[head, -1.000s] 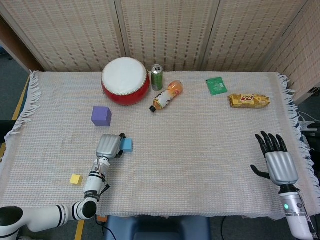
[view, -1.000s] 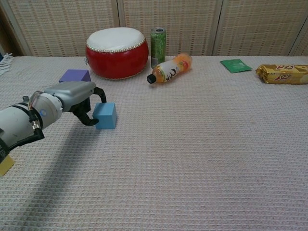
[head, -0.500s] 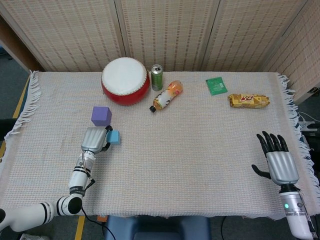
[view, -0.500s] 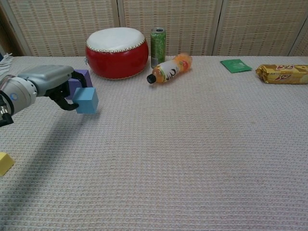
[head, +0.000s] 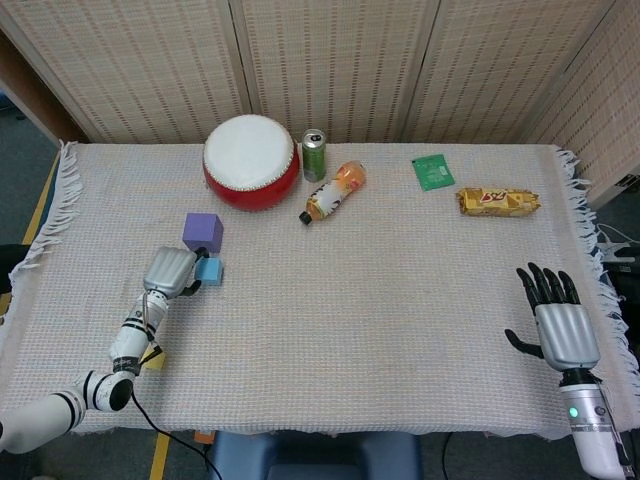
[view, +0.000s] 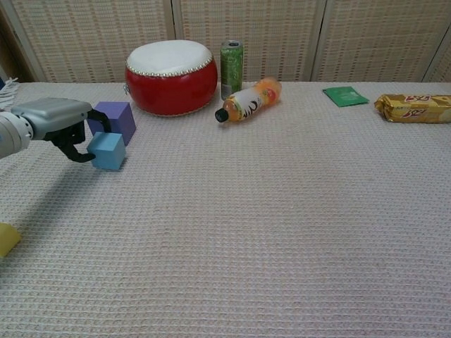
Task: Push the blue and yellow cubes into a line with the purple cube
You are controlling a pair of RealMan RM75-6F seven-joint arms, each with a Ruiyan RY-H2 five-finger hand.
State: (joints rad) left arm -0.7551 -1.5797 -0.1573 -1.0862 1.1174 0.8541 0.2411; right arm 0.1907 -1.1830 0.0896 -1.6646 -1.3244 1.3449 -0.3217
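The purple cube (head: 202, 232) (view: 113, 120) stands in front of the red drum. The blue cube (head: 209, 270) (view: 107, 151) sits just in front of it, almost touching. My left hand (head: 170, 272) (view: 53, 120) is at the blue cube's left side, with curled fingers gripping it. The yellow cube (head: 152, 357) (view: 5, 239) lies near the table's front left and is partly hidden by my left forearm in the head view. Far away at the front right, my right hand (head: 556, 320) rests with its fingers spread and nothing in it.
At the back stand a red drum (head: 251, 161) (view: 171, 76), a green can (head: 314, 154) (view: 231, 67) and a lying orange bottle (head: 334, 189) (view: 250, 101). A green packet (head: 433, 171) (view: 345, 96) and a snack bar (head: 498, 201) (view: 416, 107) lie back right.
My left hand has drawn the blue cube leftward and away from me, from mid-left of the table to just in front of the purple cube. The right hand has barely moved.
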